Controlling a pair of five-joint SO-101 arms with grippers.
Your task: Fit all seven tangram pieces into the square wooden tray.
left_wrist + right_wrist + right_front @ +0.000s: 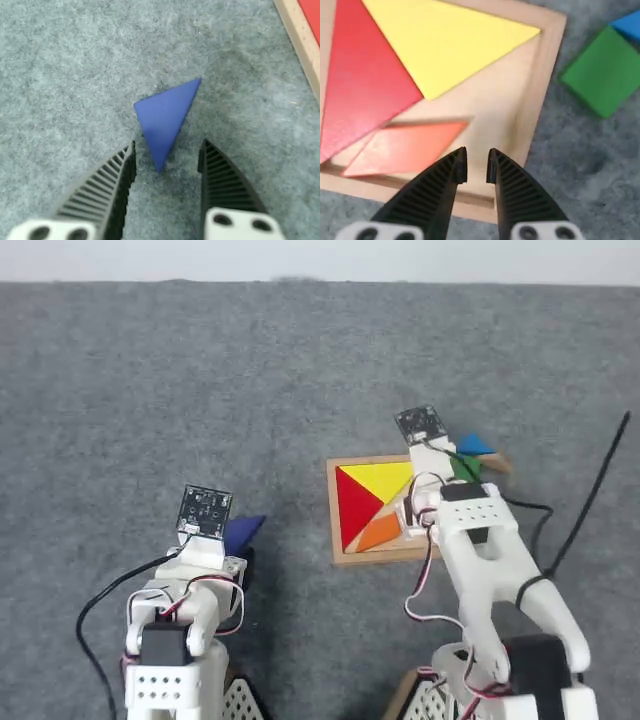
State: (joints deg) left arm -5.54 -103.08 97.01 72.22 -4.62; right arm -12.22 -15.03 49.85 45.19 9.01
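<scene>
A dark blue triangle (165, 117) lies on the grey felt, and its near tip sits between the fingers of my open left gripper (167, 150). In the high view this triangle (243, 530) is just right of the left arm. The square wooden tray (545, 75) holds a yellow triangle (450, 45), a red triangle (365, 85) and an orange parallelogram (405, 147). My right gripper (477, 155) hovers over the tray's bare wood beside the orange piece, shut but for a slim gap and holding nothing. A green square (602, 70) and a light blue piece (627, 22) lie outside the tray.
The tray's rim (300, 35) shows off to one side of the blue triangle. In the high view the right arm (470, 530) covers the tray's right part, with the green square (465, 468), light blue piece (473, 445) and a tan piece (497, 464) beyond it. Open felt stretches across the far and left side.
</scene>
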